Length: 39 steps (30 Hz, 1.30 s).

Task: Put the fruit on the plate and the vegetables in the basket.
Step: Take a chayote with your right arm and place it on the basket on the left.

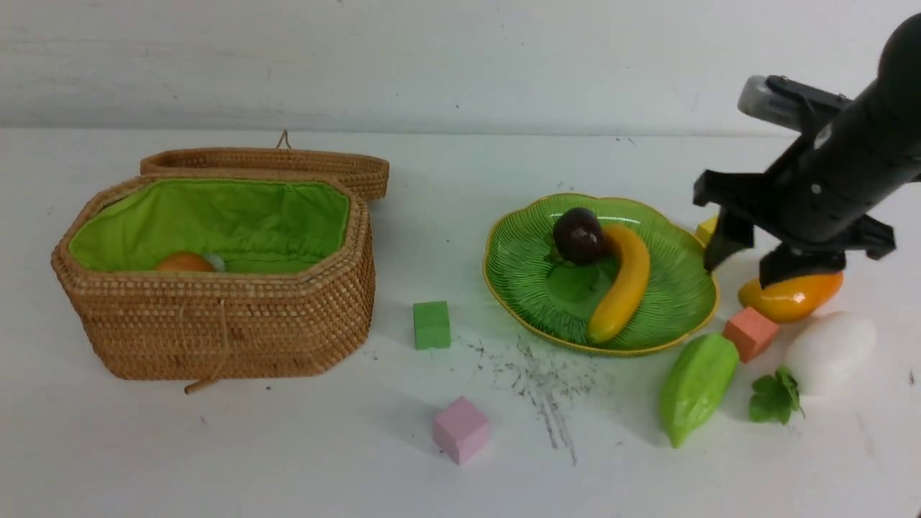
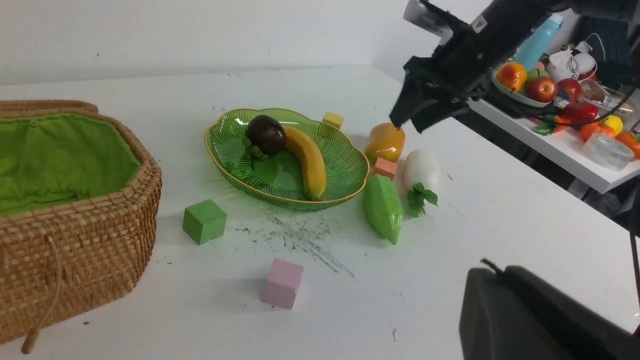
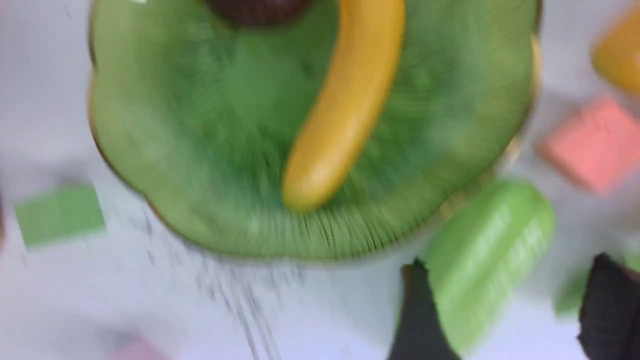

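Observation:
The green plate (image 1: 532, 288) holds the dark mangosteen (image 1: 579, 235) and the banana (image 1: 622, 284). The orange-yellow mango (image 1: 795, 298) lies on the table right of the plate. My right gripper (image 1: 748, 267) hangs open and empty high above the table; its wrist view is blurred, with the light-green ridged piece (image 3: 485, 250) between the open fingers (image 3: 415, 310). That piece (image 1: 696, 386) and the white radish (image 1: 829, 351) lie in front of the mango. The potato (image 1: 185, 262) sits in the open wicker basket (image 1: 216, 324). My left gripper (image 2: 495, 270) is shut and empty, off to the side.
Foam cubes lie about: green (image 1: 432, 324), pink (image 1: 460, 429), salmon (image 1: 750, 333) between the mango and the ridged piece, yellow (image 1: 707, 229) behind the plate. The basket lid (image 1: 288, 162) lies open behind it. A side table (image 2: 560, 145) with other fruit stands beyond the right edge.

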Motion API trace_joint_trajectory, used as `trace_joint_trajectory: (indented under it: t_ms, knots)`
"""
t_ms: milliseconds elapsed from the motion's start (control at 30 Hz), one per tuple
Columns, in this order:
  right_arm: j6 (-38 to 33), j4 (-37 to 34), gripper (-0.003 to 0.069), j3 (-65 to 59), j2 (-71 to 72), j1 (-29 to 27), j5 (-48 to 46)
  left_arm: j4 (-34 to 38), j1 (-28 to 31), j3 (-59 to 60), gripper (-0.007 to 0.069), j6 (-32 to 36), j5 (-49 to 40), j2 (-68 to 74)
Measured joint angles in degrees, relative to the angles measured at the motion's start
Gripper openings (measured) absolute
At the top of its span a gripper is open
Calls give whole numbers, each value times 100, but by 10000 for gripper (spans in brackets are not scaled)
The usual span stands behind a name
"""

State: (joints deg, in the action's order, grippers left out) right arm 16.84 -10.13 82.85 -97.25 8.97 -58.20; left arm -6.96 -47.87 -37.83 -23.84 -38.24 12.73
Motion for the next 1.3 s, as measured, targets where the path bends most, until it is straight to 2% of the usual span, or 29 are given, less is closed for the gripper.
trace_joint_trajectory:
  t_ms: [100,200,333,400,500,600,833,967,1300]
  knots:
    - [304,52,314,-455,79,76,-299,4,0,0,13,0,0,0]
    - [635,147,317,-1024,16,220,36,4,0,0,15,0,0,0]
    - [1195,259,419,-1280,-135,266,714,23,0,0,18,59,-13,0]
    - [1463,418,523,-1297,-230,266,1066,57,0,0,18,154,-80,0]
    - [1649,557,625,-1297,-356,266,1422,122,0,0,18,251,-212,0]
    - [1709,558,671,-1297,-543,266,1641,135,0,0,18,266,-239,0]
    - [1727,563,624,-1301,-856,266,1701,273,0,0,22,278,-258,0]
    - [1727,600,541,-1301,-1004,266,1701,338,0,0,25,283,-263,0]
    - [1388,595,461,-1296,-1159,266,1432,474,0,0,29,283,-276,0]
